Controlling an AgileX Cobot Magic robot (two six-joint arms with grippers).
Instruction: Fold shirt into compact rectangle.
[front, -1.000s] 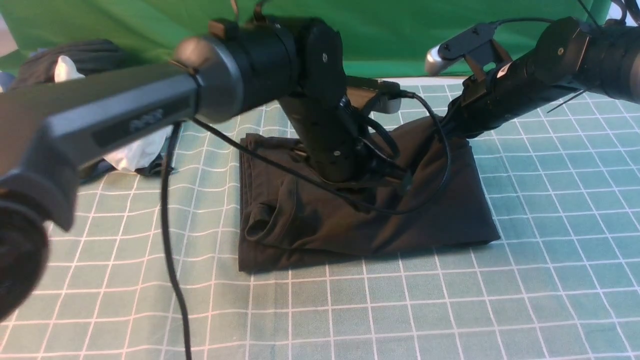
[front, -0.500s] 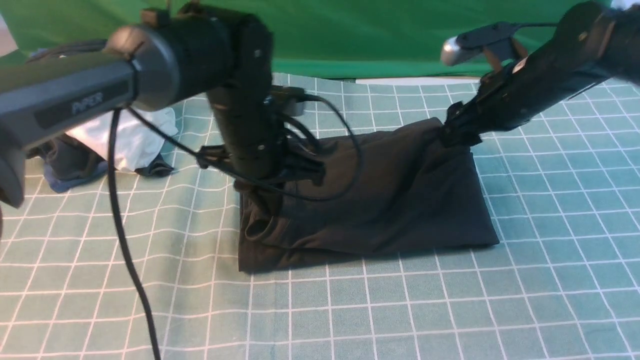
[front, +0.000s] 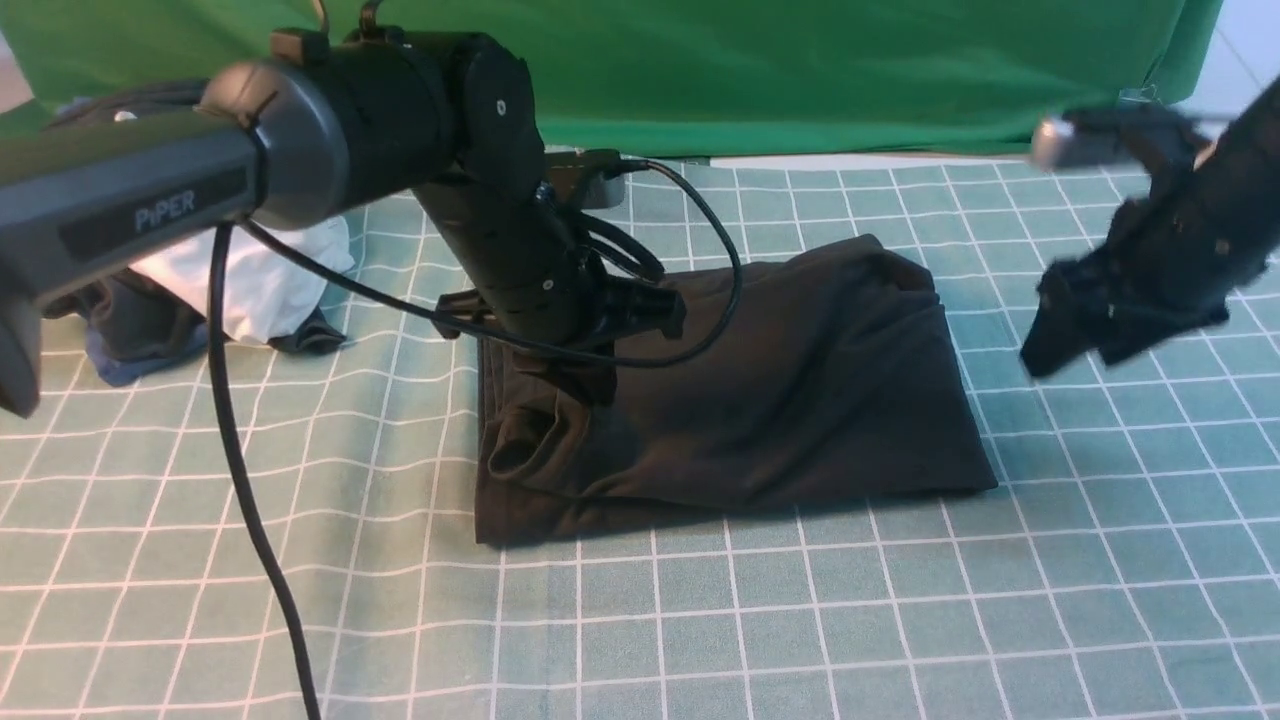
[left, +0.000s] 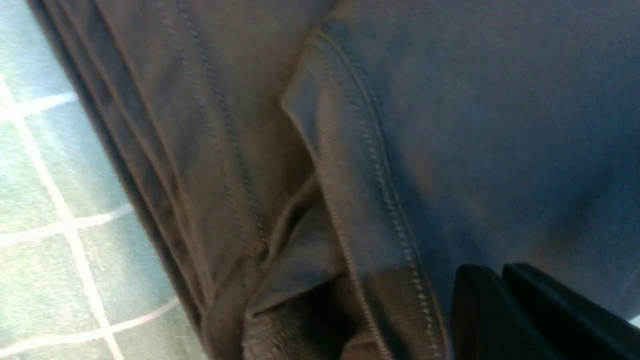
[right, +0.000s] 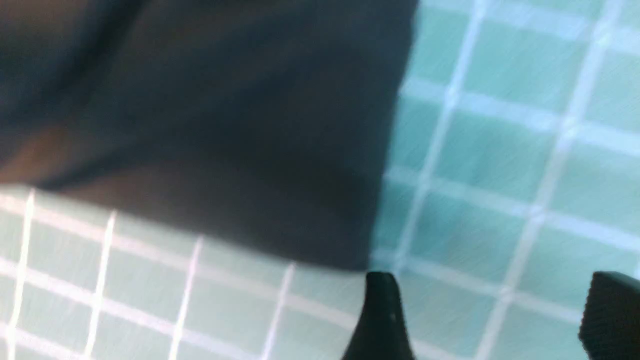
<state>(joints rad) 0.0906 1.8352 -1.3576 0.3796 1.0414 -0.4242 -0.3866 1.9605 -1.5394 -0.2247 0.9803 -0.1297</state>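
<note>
The black shirt (front: 790, 400) lies folded into a rough rectangle in the middle of the mat, with a sleeve cuff curled up at its front left. My left gripper (front: 585, 375) points down onto the shirt's left part. In the left wrist view its fingers (left: 500, 285) press together, shut, just above a stitched hem of the shirt (left: 350, 150), with no cloth showing between them. My right gripper (front: 1050, 345) hangs to the right of the shirt, clear of it. In the right wrist view it (right: 492, 305) is open over the mat beside the shirt's corner (right: 225, 125).
A white garment (front: 265, 285) and a dark grey and blue bundle (front: 120, 330) lie at the back left. The left arm's black cable (front: 245, 480) hangs down across the checked green mat (front: 800, 620). A green backdrop (front: 800, 70) closes the far side.
The right gripper opened, let go of the shirt's far right corner and drew away to the right; that corner sank down. The left arm shifted left over the shirt's left part.
</note>
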